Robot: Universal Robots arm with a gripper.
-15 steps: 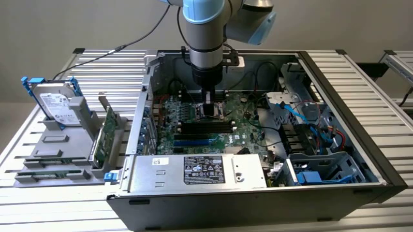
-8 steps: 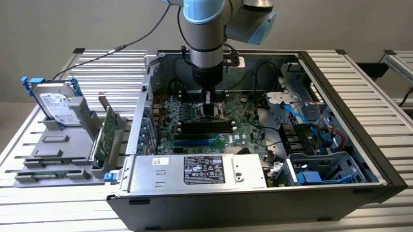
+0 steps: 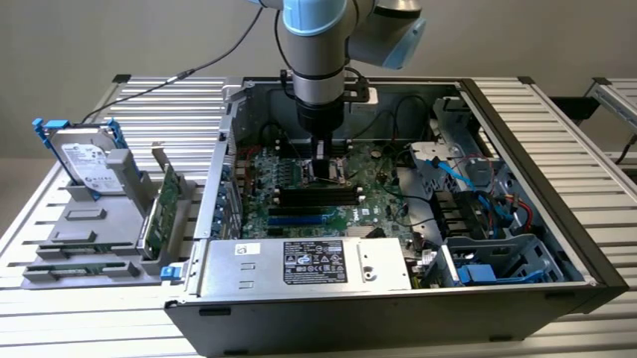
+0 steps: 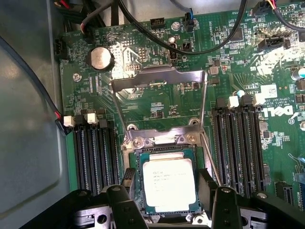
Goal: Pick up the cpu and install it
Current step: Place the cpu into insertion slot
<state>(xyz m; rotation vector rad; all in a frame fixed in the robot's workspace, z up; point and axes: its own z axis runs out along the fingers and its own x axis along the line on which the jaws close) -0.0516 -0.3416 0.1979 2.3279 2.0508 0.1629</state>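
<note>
**Jaws straddle the cpu at its socket**

In the exterior view, the hard drive (image 3: 85, 160) stands upright in a grey rack (image 3: 89, 216) on the bench (image 3: 100, 328), well away from the jaws. The arm (image 3: 318, 67) reaches straight down into the open computer case (image 3: 587, 253), with the jaws low over the motherboard (image 3: 298, 201).

In the wrist view, one bank of memory slots (image 4: 93, 152) lies outside one jaw. The cpu (image 4: 169, 186) lies flat between the jaws, in the socket (image 4: 138, 157). Its metal top faces up and its edges are square to the socket frame. It is near-square, so no long axis stands out. A second bank of slots (image 4: 238, 143) lies outside the other jaw. The metal load plate (image 4: 162, 136) stands tipped open just ahead of the jaws. It cannot be told whether the jaws clamp the cpu's edges or stand just clear.
</note>
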